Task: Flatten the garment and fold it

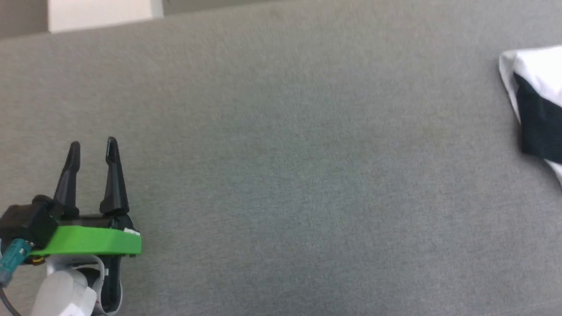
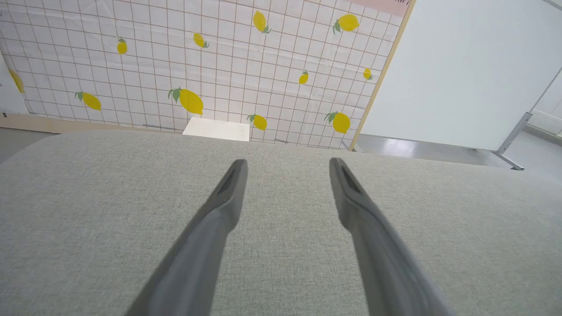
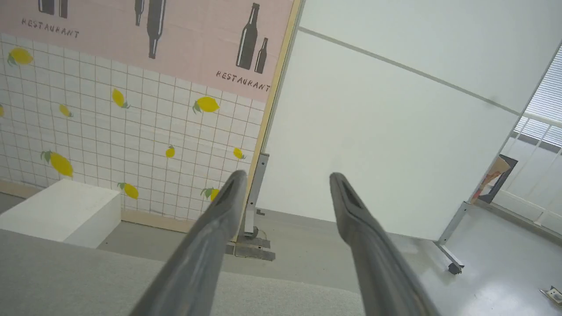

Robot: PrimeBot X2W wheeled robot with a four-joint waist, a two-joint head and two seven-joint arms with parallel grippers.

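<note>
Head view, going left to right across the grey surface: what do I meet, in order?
left gripper, open → grey surface → garment at the right edge

The garment [image 1: 538, 109] is cut off by the right edge, perhaps folded.

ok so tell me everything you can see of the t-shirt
The t-shirt lies at the far right edge of the head view, cut off by the frame. It is soft cloth: white on top and along its left border, a black panel below. It looks bunched or folded over, not spread flat, with a rounded white corner. It rests on the grey fabric surface. Nothing else touches the visible part; the open left hand is far across.
</note>
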